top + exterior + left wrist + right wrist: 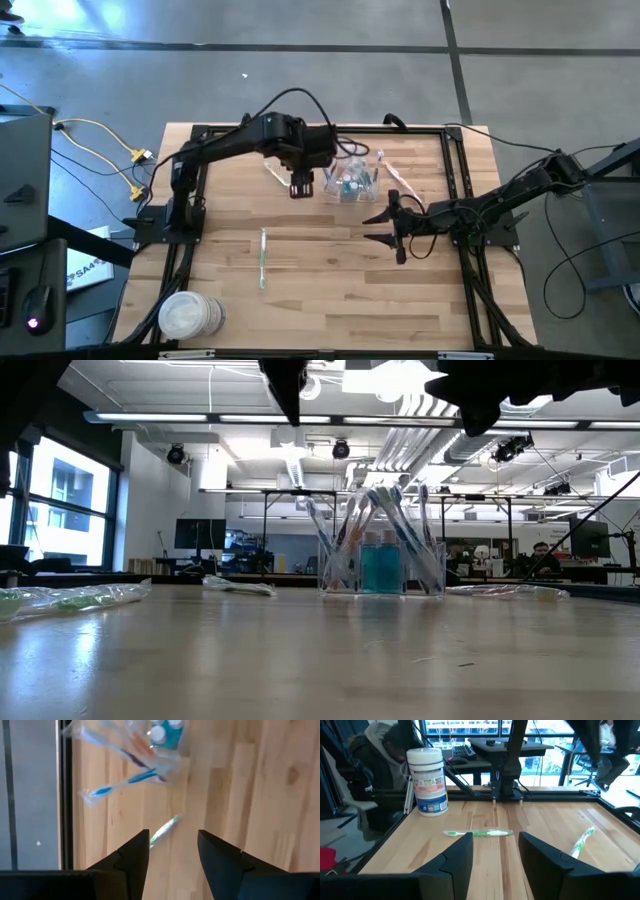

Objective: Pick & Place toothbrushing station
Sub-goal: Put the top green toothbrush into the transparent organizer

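Toothbrushes: most stand in the clear cup [352, 183] at the table's far middle; loose ones lie around it.

Green toothbrush [263, 257] lies flat on the table [330, 300] nearer the front, well apart from the cup, with the white lidded tub at the front left corner. It looks light, slim and stiff, in a slippery clear wrap, so I judge a pinch across the handle's middle the safest hold; a grip near the head would likely let it pivot. The cup looks thin and tippy, so brushes should go in gently. Left hand [300, 188] hangs just beside the cup, fingers parted and holding nothing, another green-tipped brush [165, 829] on the table below it. Right hand [383, 229] hovers near the cup's front right side, released, empty, facing the green toothbrush.
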`<state>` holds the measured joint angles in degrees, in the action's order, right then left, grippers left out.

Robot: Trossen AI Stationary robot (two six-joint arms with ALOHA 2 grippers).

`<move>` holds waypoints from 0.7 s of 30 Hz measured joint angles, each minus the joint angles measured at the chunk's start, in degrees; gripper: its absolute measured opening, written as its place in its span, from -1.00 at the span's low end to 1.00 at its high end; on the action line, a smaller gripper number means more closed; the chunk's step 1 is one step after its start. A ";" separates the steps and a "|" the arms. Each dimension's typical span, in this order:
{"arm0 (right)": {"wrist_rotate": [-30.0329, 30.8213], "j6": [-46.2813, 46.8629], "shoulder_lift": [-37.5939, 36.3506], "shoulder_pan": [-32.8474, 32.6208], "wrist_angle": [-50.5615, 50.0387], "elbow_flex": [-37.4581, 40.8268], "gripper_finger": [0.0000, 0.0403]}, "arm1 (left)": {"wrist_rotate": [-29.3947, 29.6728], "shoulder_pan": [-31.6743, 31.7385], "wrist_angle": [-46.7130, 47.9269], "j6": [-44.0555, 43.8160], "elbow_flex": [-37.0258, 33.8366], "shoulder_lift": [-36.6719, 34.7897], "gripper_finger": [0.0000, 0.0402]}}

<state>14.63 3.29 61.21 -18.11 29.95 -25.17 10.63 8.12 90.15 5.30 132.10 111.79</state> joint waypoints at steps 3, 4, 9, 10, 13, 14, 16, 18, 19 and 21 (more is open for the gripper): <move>-0.04 0.27 0.00 -0.07 -1.09 0.00 -0.24 | -0.07 1.79 -0.13 -1.07 -1.87 0.02 -0.18; -0.03 0.59 0.00 -0.07 -1.60 0.00 -0.24 | -0.08 2.41 -0.04 -1.40 -2.68 0.02 -0.18; -0.02 1.51 0.00 -0.06 -2.84 0.00 -0.24 | -1.43 4.63 -0.18 -1.07 -9.29 -1.46 -0.18; -0.02 1.52 0.00 -0.07 -2.90 0.00 -0.24 | -2.03 5.13 -0.27 -0.78 -11.19 -2.16 -0.18; -0.02 1.98 0.00 -0.07 -2.90 0.00 -0.24 | -3.21 6.26 -0.18 -0.63 -17.11 -4.24 -0.18; -0.02 2.29 0.00 -0.07 -2.90 0.00 -0.24 | -3.23 6.73 -0.18 -0.67 -19.20 -5.03 -0.18; -0.02 2.73 0.00 -0.07 -2.88 0.00 -0.24 | -3.24 7.72 -0.12 -0.82 -23.34 -6.73 -0.18; -0.02 2.76 0.00 -0.07 -2.83 0.00 -0.24 | -2.21 8.67 -0.13 1.57 -26.90 -7.91 -0.18; -0.02 2.76 0.00 -0.07 -2.81 0.00 -0.24 | -1.29 9.07 -0.20 4.19 -28.75 -8.34 -0.18; -0.02 2.76 0.00 -0.06 -2.43 0.00 -0.24 | 0.05 9.70 -0.16 9.06 -31.92 -8.59 -0.18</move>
<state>14.61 6.04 61.21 -18.17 27.52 -25.17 10.68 17.82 90.00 14.37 100.19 103.20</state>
